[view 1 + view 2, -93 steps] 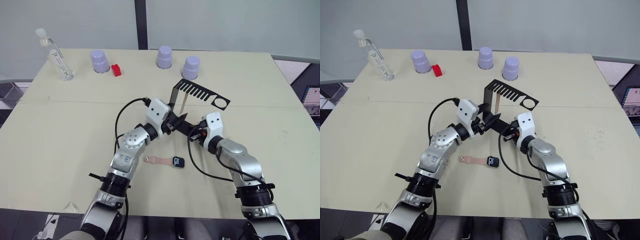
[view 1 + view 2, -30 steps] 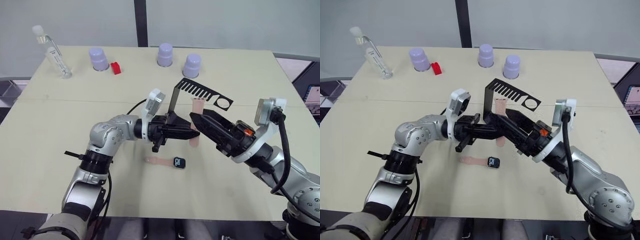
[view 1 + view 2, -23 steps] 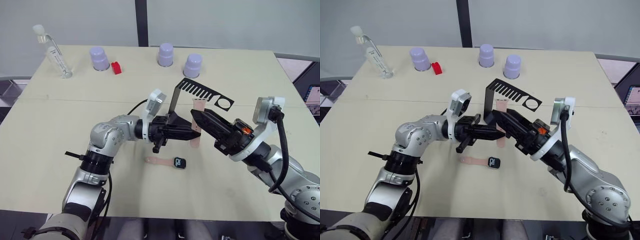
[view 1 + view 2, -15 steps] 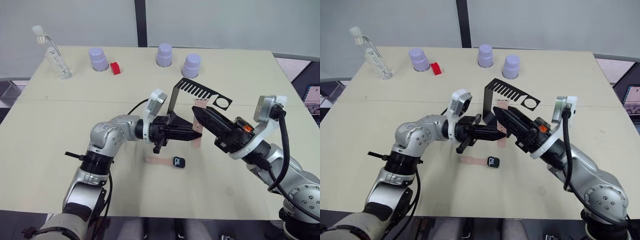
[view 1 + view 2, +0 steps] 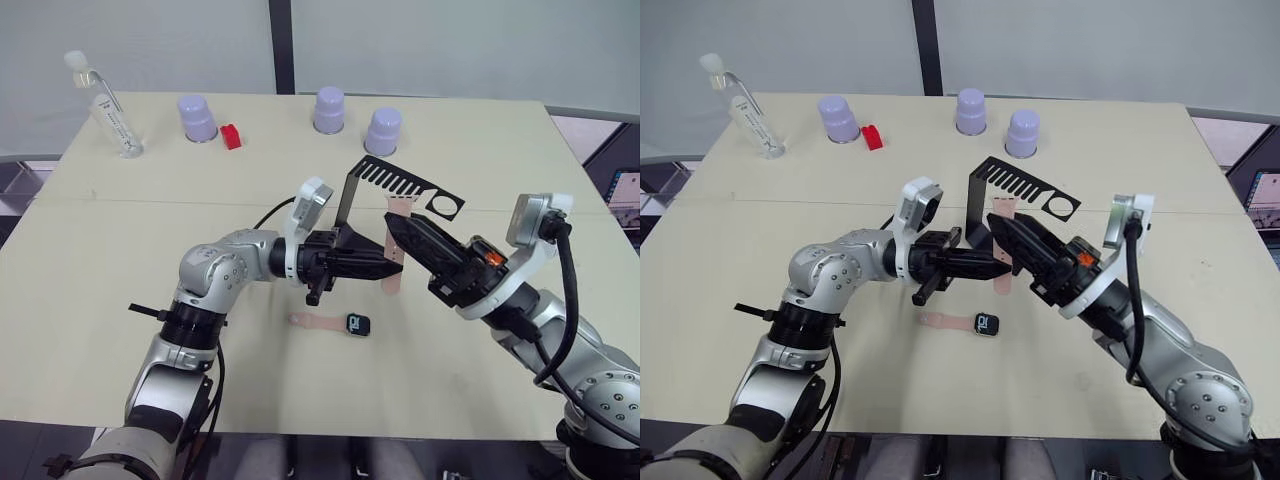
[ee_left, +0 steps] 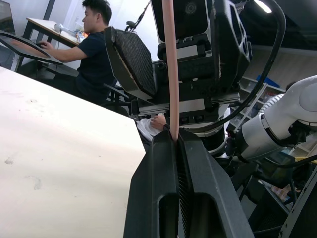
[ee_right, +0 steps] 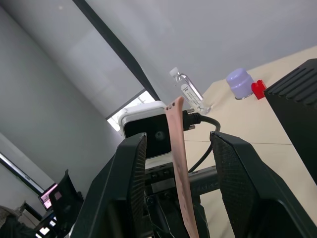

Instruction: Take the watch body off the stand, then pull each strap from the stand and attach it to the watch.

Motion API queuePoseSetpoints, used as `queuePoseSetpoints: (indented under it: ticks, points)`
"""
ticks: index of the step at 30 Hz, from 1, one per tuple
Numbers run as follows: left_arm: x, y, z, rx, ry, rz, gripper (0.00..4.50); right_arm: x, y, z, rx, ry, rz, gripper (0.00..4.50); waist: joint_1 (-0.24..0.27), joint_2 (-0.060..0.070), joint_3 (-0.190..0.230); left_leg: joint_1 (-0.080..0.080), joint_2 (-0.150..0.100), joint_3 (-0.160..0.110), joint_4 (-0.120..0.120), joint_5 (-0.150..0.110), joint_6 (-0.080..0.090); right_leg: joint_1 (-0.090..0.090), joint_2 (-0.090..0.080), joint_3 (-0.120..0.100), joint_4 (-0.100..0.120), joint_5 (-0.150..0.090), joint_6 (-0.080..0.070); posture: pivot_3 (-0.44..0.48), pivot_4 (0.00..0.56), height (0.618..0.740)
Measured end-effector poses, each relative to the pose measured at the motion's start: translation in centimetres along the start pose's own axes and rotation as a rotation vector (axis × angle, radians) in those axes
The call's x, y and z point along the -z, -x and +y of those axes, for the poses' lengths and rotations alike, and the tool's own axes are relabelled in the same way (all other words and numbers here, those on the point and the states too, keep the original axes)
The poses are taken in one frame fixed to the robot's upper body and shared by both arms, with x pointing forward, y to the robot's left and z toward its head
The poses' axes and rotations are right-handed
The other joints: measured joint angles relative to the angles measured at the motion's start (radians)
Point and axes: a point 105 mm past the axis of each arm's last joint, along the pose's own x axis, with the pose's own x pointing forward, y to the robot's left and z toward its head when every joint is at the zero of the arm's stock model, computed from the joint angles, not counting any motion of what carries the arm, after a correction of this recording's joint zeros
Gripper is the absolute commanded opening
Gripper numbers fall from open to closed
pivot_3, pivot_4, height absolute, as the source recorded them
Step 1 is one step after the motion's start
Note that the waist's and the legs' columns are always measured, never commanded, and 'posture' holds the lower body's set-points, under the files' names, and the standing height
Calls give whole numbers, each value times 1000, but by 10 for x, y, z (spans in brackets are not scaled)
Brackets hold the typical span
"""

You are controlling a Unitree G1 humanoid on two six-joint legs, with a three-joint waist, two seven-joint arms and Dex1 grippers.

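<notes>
Two straps, one (image 5: 394, 252) upright below the stand (image 5: 400, 184), one (image 5: 318, 321) flat on the watch (image 5: 357, 323), three purple cups (image 5: 330, 109) behind the stand, one bottle (image 5: 108, 108), one red block (image 5: 231, 137), two grippers (image 5: 384, 268) (image 5: 394, 231)

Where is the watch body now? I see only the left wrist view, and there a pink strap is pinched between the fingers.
Observer: The watch body lies on the table, on the robot's side of both grippers, with the other strap joined to it.
Operator: Does the right gripper hold my strap too?
Observer: No. The right gripper is open, one finger on each side of the held strap, not touching it.
Operator: Is the strap free of the stand?
Observer: Its upper end is just below the edge of the top plate of the stand; I cannot tell if they touch.
</notes>
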Motion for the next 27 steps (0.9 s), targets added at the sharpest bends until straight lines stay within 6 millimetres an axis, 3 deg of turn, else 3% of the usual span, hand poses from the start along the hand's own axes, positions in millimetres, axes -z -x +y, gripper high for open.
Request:
queuePoseSetpoints:
  ticks: [4, 8, 27]
  points:
    - [0, -1, 0, 3, -1, -2, 0, -1, 0, 0, 2, 1, -5, 2176, 0, 0, 0, 0, 0, 0, 0, 0, 0, 0, 0, 0, 0, 0, 0, 0, 150, 739]
    - [0, -2, 0, 9, -5, -8, 0, -1, 0, 0, 2, 4, -6, 872, 0, 0, 0, 0, 0, 0, 0, 0, 0, 0, 0, 0, 0, 0, 0, 0, 150, 739]
    - [-2, -4, 0, 12, -25, -16, 0, -8, -2, 5, -30, 2, -20, 872, 0, 0, 0, 0, 0, 0, 0, 0, 0, 0, 0, 0, 1, 0, 0, 0, 150, 739]
